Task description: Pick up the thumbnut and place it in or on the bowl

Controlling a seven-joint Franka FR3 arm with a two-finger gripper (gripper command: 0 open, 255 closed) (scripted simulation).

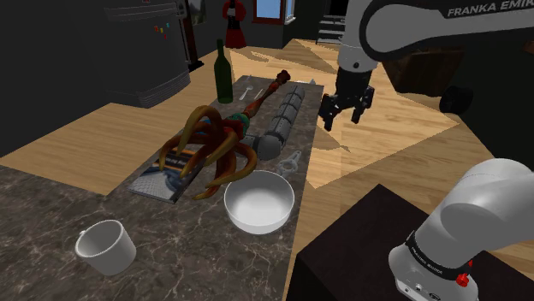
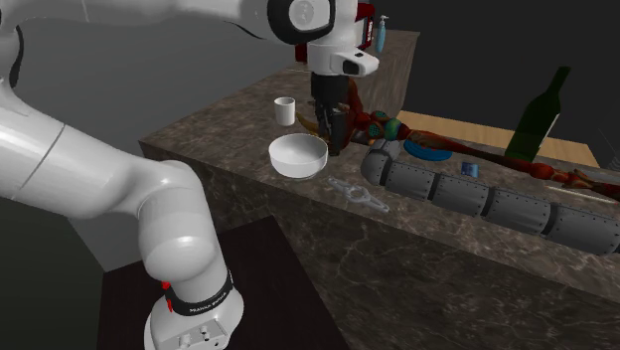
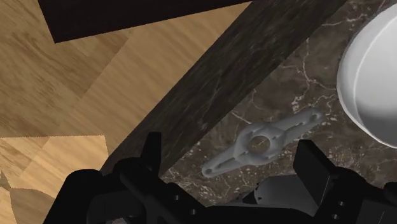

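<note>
In the shoulder view, we find a white cup [image 1: 104,248] nearest on the dark marble counter [image 1: 51,205], then the white bowl [image 1: 258,202]. Just beyond the bowl, close to the counter's edge, the grey thumbnut [image 1: 291,161] lies flat, apart from the bowl. The gripper [image 1: 344,118] hangs above that edge, well clear of the thumbnut; in the wrist view we see its fingers [image 3: 153,149] apart, holding nothing. Farther back lie a grey segmented tube [image 1: 282,120] and an upright green bottle [image 1: 222,75].
</note>
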